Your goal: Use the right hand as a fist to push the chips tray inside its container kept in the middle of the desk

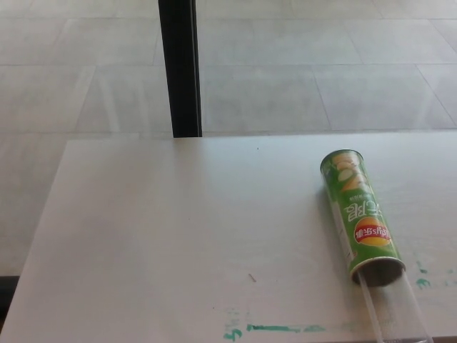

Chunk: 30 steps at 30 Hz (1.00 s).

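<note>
A green chips can point(360, 214) lies on its side on the right part of the white desk point(178, 236), its open mouth facing the near edge. A clear plastic tray point(396, 307) sticks out of that mouth and runs down to the bottom edge of the picture. Neither of my hands shows in the head view.
A black post point(180, 68) stands behind the desk's far edge, with pale floor tiles beyond. Green marker smears point(275, 329) mark the desk near its front edge, and smaller ones point(423, 279) lie right of the can's mouth.
</note>
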### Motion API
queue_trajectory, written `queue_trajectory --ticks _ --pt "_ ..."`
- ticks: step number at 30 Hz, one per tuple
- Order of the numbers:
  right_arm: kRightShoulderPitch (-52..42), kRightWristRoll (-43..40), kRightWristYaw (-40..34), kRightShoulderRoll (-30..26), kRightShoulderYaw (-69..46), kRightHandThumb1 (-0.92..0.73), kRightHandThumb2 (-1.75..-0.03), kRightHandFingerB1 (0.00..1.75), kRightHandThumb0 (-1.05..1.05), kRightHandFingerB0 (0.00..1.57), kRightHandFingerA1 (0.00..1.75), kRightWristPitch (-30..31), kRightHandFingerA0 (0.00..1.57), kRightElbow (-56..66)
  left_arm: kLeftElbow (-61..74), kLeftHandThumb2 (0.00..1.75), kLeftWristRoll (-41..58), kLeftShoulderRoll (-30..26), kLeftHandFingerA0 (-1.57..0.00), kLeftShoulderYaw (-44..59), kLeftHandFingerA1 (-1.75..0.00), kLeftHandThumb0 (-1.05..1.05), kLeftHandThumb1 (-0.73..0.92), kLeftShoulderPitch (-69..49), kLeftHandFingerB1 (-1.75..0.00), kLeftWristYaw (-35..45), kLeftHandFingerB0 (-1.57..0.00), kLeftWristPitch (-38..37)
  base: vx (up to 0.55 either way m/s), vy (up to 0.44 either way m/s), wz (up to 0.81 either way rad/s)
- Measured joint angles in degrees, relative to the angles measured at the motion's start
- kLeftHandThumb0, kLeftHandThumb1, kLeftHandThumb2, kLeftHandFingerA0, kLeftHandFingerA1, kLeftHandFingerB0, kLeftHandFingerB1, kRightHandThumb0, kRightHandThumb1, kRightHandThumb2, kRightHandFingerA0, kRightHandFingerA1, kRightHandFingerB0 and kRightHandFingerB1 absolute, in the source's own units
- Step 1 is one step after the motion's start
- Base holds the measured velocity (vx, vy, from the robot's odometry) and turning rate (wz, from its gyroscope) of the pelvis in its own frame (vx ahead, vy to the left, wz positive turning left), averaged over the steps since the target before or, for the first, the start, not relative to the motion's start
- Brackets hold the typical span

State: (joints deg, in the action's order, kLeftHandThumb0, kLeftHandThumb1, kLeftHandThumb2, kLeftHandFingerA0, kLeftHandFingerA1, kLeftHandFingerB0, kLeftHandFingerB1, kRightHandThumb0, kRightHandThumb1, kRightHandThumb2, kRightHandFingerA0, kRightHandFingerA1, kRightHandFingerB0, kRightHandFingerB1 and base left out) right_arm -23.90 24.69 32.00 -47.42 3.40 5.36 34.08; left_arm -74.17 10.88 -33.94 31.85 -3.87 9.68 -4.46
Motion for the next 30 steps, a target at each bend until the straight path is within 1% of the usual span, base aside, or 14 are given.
queue_trajectory --ticks 1,2,3,4,6,10,11,16,17,18,20,22,23,30 --pt "0.0 0.0 0.0 0.0 0.0 -0.73 -0.62 0.43 -0.59 0.47 0.83 0.0 0.7 0.0 0.0 1.05 0.0 0.0 -0.52 0.0 -0.68 -0.69 0.68 0.0 -0.56 0.0 -0.35 0.0 0.0 0.0 0.0" --pt "0.9 1.6 -0.1 0.1 0.9 -0.73 -0.62 0.42 -0.58 0.46 0.83 0.6 0.71 -0.4 0.0 0.65 0.0 0.0 -0.56 0.0 -0.63 -0.7 0.87 0.0 -0.44 0.0 -0.39 0.0 0.0 0.0 0.0" --pt "1.5 2.4 -0.1 0.2 1.3 -0.73 -0.62 0.42 -0.58 0.46 0.83 0.9 0.71 -0.6 0.0 0.65 0.0 0.0 -0.56 0.0 -0.63 -0.7 0.87 0.0 -0.44 0.0 -0.39 0.0 0.0 0.0 0.0" --pt "2.0 3.2 -0.2 0.2 1.7 -0.73 -0.62 0.42 -0.58 0.47 0.81 1.2 0.74 -0.8 0.0 1.05 0.0 0.0 -0.5 0.0 -0.67 -0.69 0.69 0.0 -0.55 0.0 -0.33 0.0 0.0 0.0 0.0" --pt "3.5 5.1 -0.3 0.3 2.7 -0.74 -0.62 0.42 -0.59 0.46 0.73 2.0 0.73 -1.5 0.0 0.66 0.0 0.0 -0.56 0.0 -0.62 -0.7 0.87 0.0 -0.45 0.0 -0.41 0.0 0.0 0.0 0.0" --pt "6.4 8.2 -0.8 0.8 4.2 -0.74 -0.63 0.42 -0.59 0.46 0.92 3.3 0.76 -3.1 0.0 0.65 0.0 0.0 -0.55 0.0 -0.62 -0.7 0.86 0.0 -0.46 0.0 -0.43 0.0 0.0 0.0 0.0" --pt "7.2 9.2 -1.0 1.0 4.6 -0.61 -0.98 0.56 -0.63 0.4 0.89 3.7 0.79 -3.6 0.0 0.65 0.0 0.0 -0.56 0.0 -0.64 -0.7 0.87 -0.1 -0.47 0.0 -0.43 0.0 0.0 0.0 0.0" --pt "11.9 13.4 -1.3 2.7 6.7 -0.67 -0.65 0.43 -0.6 0.44 1.0 5.7 0.77 -6.7 0.0 0.65 0.0 0.0 -0.57 0.0 -0.62 -0.7 0.88 -0.2 -0.44 0.0 -0.4 0.0 0.0 0.0 0.0" --pt "12.6 13.9 -1.4 2.9 7.0 -0.59 -1.0 0.56 -0.58 0.37 0.88 6.0 0.82 -7.1 0.0 1.06 0.0 0.0 -0.51 0.0 -0.68 -0.67 0.69 -0.2 -0.56 0.0 -0.35 0.0 0.0 0.0 0.0" --pt "13.8 15.0 -1.5 3.4 7.5 -0.74 -0.62 0.42 -0.6 0.46 0.8 6.6 0.76 -7.9 0.0 0.66 0.0 0.0 -0.56 -0.1 -0.64 -0.7 0.88 -0.3 -0.43 0.0 -0.38 0.0 0.0 0.0 0.0" --pt "15.6 16.5 -1.7 4.3 8.1 -0.61 -0.99 0.56 -0.63 0.4 0.87 7.3 0.77 -9.1 0.0 0.65 0.0 0.0 -0.57 -0.3 -0.65 -0.72 0.86 -0.4 -0.42 0.0 -0.38 -0.1 0.0 0.0 0.0" --pt "17.6 18.3 -1.9 5.2 9.2 -0.61 -0.99 0.56 -0.63 0.4 0.87 8.1 0.77 -10.7 0.0 0.65 0.0 0.0 -0.57 -0.3 -0.65 -0.72 0.86 -0.4 -0.42 0.1 -0.38 -0.1 0.0 0.0 0.0" --pt "18.2 19.1 -2.1 5.6 9.6 -0.73 -0.62 0.42 -0.6 0.47 1.0 8.5 0.81 -11.4 0.0 1.04 0.0 0.0 -0.56 -0.3 -0.7 -0.71 0.67 -0.4 -0.57 0.1 -0.37 -0.1 0.0 0.0 0.0" --pt "21.2 24.4 -3.1 8.8 12.4 -0.71 -0.61 0.43 -0.58 0.45 1.08 10.7 0.8 -15.2 0.0 1.06 0.0 -0.3 -0.51 -0.7 -0.68 -0.74 0.69 -0.4 -0.54 0.1 -0.32 -0.2 0.0 0.0 0.0"
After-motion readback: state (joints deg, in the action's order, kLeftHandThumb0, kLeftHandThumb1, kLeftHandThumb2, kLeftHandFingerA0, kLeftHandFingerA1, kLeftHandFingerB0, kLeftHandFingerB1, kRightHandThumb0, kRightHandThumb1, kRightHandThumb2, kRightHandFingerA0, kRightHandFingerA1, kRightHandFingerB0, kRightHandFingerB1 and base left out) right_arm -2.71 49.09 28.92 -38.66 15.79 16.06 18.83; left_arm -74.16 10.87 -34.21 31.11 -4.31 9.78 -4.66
